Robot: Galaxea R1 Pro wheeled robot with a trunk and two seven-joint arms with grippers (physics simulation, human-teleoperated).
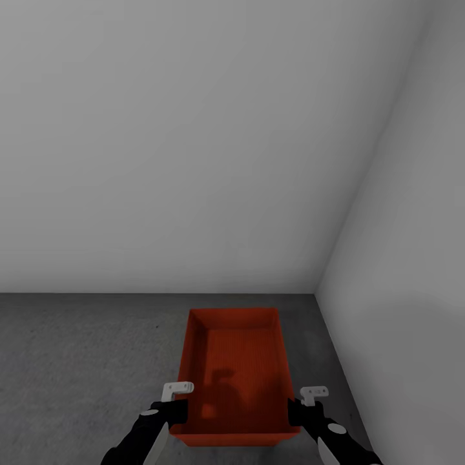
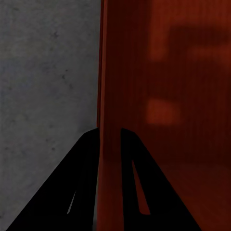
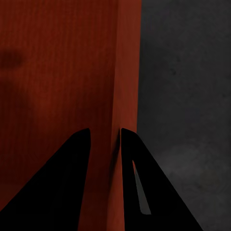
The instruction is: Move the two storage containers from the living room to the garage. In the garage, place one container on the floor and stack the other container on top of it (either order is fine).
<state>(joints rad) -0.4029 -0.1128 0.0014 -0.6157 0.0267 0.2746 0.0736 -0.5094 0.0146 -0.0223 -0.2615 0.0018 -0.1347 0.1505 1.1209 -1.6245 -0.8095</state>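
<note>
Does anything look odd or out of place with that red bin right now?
Nothing stands out. The storage container looks level, empty and undamaged near the wall corner, the left gripper astride one side wall and the right gripper open on the inner side of the other.

The left tool point(image 2: 109, 132) is seen astride the thin side wall of an orange-red storage container point(image 2: 168, 96), one black finger point(image 2: 67, 187) outside, the other inside. Grey speckled concrete floor point(image 2: 48, 72) is visible beside the wall.
</note>
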